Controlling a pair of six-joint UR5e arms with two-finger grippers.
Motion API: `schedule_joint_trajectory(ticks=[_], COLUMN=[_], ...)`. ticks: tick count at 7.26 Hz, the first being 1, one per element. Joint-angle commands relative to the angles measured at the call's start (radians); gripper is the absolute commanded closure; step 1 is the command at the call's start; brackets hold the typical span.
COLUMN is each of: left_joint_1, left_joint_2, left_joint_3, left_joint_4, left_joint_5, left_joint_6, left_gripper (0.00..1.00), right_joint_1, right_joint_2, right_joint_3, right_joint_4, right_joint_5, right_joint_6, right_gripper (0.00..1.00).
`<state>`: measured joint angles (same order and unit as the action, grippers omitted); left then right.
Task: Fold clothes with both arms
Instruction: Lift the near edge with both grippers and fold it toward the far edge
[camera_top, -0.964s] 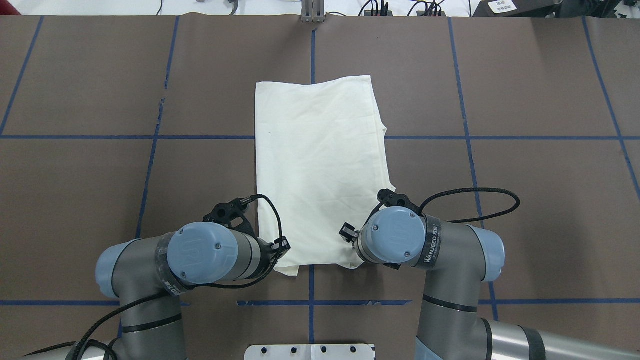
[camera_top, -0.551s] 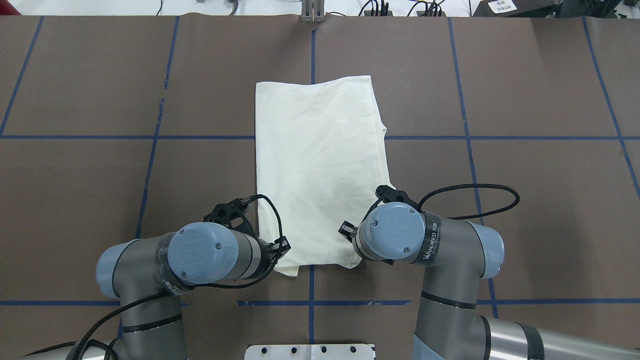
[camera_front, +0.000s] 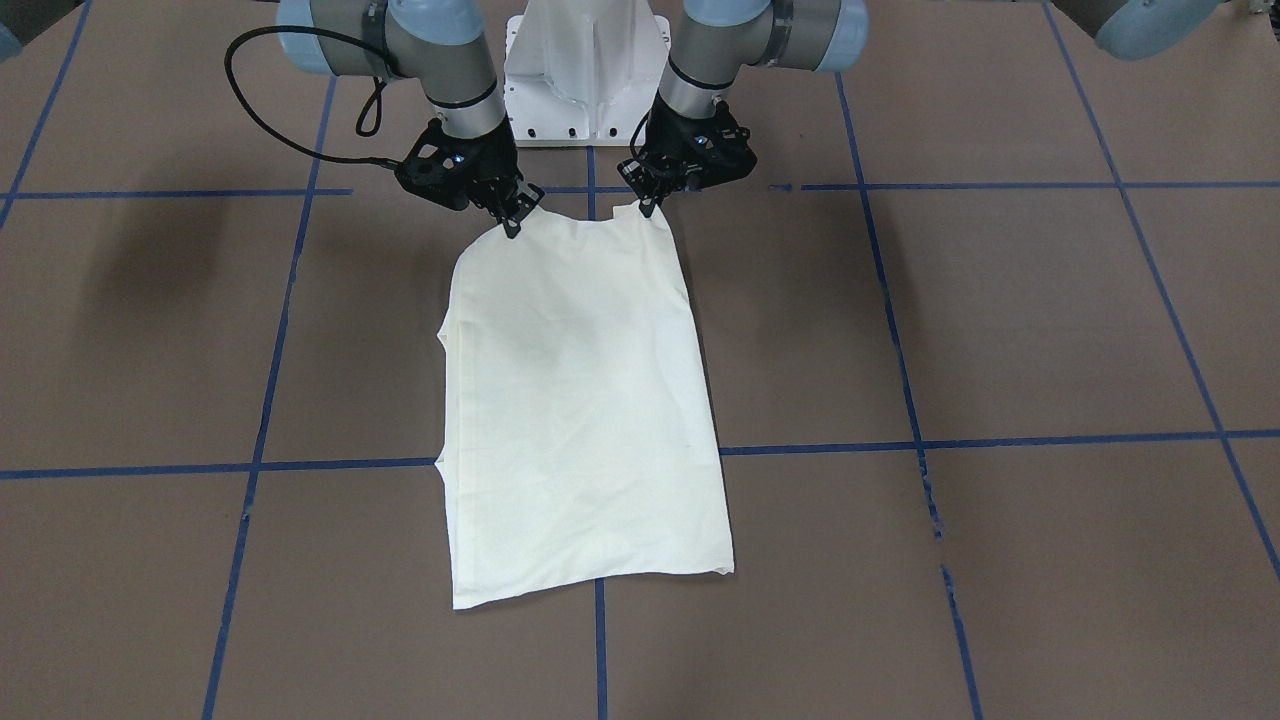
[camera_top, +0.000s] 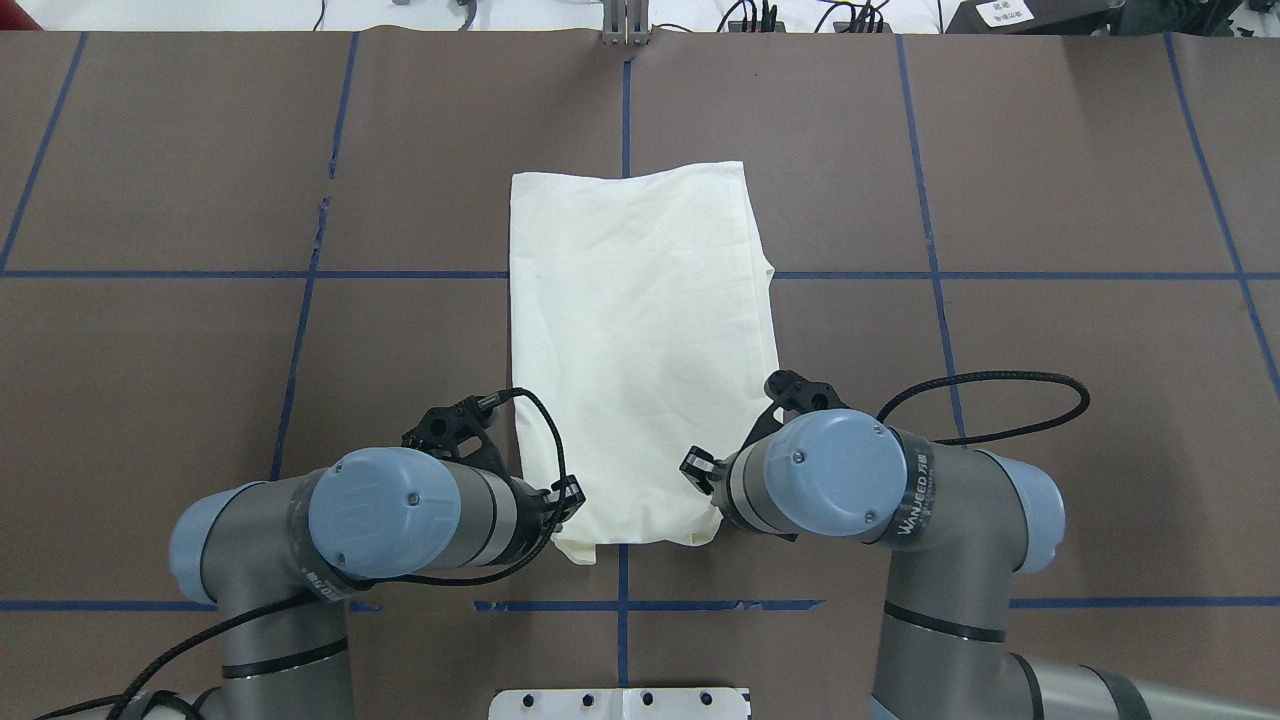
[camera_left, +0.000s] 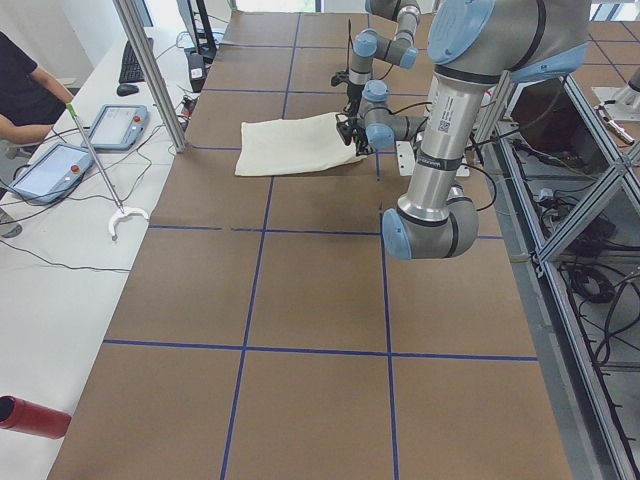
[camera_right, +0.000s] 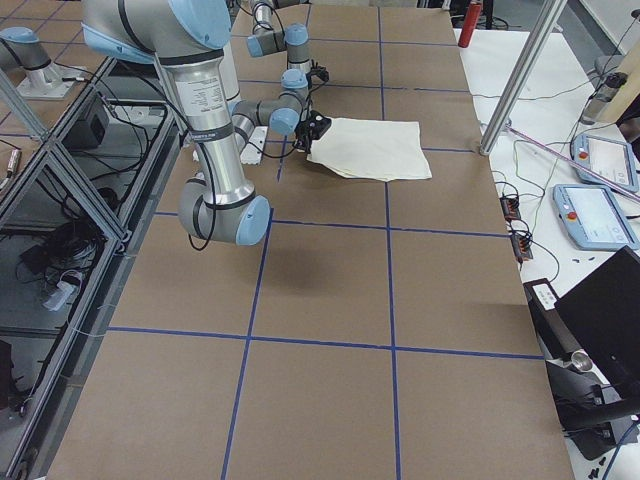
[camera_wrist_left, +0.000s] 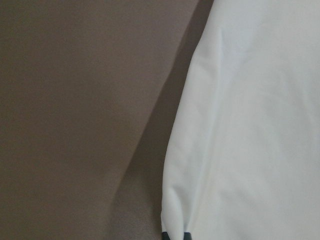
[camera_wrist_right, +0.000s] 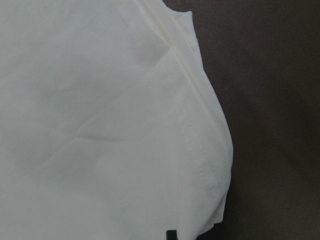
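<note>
The cream-white shirt (camera_top: 640, 340) lies folded into a long strip on the brown table, plain side up; its print is hidden. It also shows in the front-facing view (camera_front: 580, 400). My left gripper (camera_front: 648, 206) is shut on the shirt's near left corner, which shows pinched in the left wrist view (camera_wrist_left: 240, 125). My right gripper (camera_front: 513, 224) is shut on the near right corner, seen in the right wrist view (camera_wrist_right: 110, 125). Both near corners are held slightly off the table. In the overhead view the left arm (camera_top: 400, 512) and right arm (camera_top: 835, 485) partly cover the grippers.
The white pedestal base (camera_top: 620, 703) sits at the near table edge between the arms. Blue tape lines (camera_top: 620, 605) cross the table. A side bench with tablets (camera_left: 110, 128) and an operator (camera_left: 25, 95) lies beyond the far edge.
Both arms have risen. The shirt's far edge has slid slightly toward the robot.
</note>
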<state>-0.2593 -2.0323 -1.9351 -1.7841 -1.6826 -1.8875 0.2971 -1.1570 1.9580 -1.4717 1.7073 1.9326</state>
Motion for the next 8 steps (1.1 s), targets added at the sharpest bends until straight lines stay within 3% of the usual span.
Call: schedule_joint_trajectory(ticks=[1,4,5,7,8], left_joint_1=[0.082,0.135,0.112,-0.036,-0.107], left_joint_2=[0.030,0.024,0.024,0.011,-0.012], left_joint_3=[-0.150,-0.194,-0.193,-0.186,-0.148], left_joint_4=[0.086,0.100,0.098,0.088,0.056], left_joint_5=[0.001,-0.006,-0.019,-0.023,-0.043], left_joint_6=[-0.004,-0.009,-0.002,0.001,0.008], left_gripper=[1.00,1.00,1.00,1.00,1.00], right_joint_1=[-0.056,-0.082,-0.019,0.129,0.190], right_joint_2=[-0.064,-0.066,-0.066,-0.047,0.003], right_joint_3=[0.126,0.141,0.121,0.075,0.003], right_joint_4=[0.001,0.005,0.034,0.068,0.067], right_joint_5=[0.075,0.078,0.080,0.154,0.199], right_joint_6=[0.000,-0.009,-0.012,-0.044,-0.072], right_gripper=[1.00,1.00,1.00,1.00,1.00])
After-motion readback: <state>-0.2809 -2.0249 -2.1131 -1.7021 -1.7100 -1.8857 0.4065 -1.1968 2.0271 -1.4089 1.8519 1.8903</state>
